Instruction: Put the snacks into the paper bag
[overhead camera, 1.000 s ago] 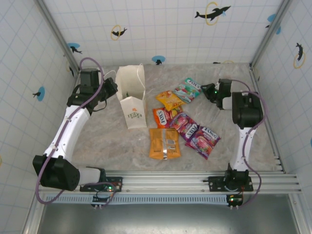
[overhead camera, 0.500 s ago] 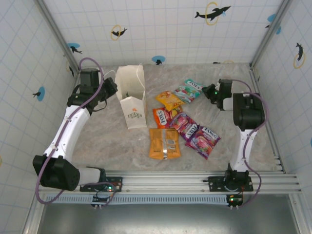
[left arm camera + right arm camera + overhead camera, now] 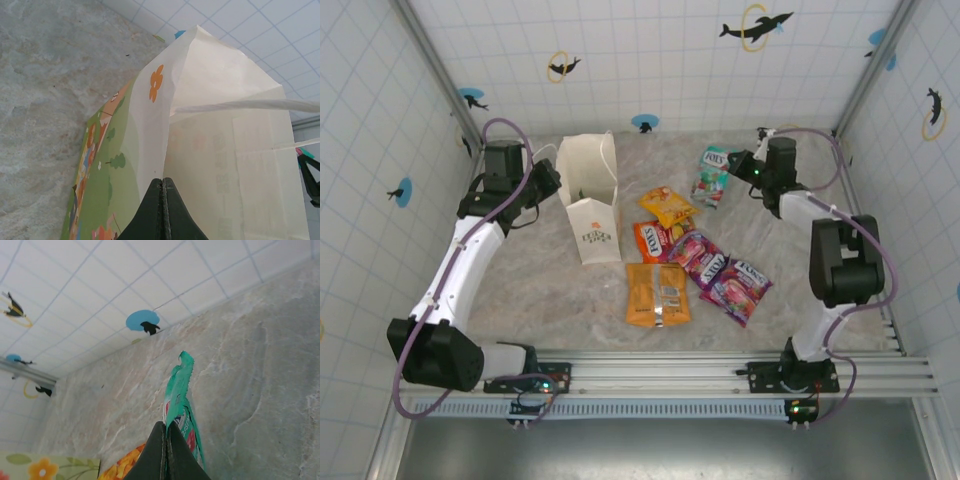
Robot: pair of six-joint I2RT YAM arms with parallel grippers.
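Progress: early. R gripper (image 3: pixel 165 426) jaws closed tight on teal packet (image 3: pixel 711 175), which appears lifted off table (image 3: pixel 540 290), well right of paper bag (image 3: pixel 590 205). L gripper (image 3: pixel 162 182) jaws pinched shut on bag rim. Five other snacks (image 3: pixel 657 293) lie beside bag; bag contents not discernible. Teal pkt long axis near-to-far, free end toward front

Left wrist: bag (image 3: pixel 215 150) runs off frame at 3 and 6 o'clock, base unseen. Left gripper (image 3: pixel 162 182) cropped at 6 o'clock. Black object (image 3: pixel 311 175) at 3 o'clock, cropped, unidentifiable.

Right wrist: teal packet (image 3: pixel 181 390), lower part behind right gripper (image 3: pixel 164 427). Orange packet (image 3: pixel 125 465) cropped at 7 o'clock.

Top view: brand lettering on several packets (image 3: pixel 738 288) readable. Bag interior mostly hidden by its walls.
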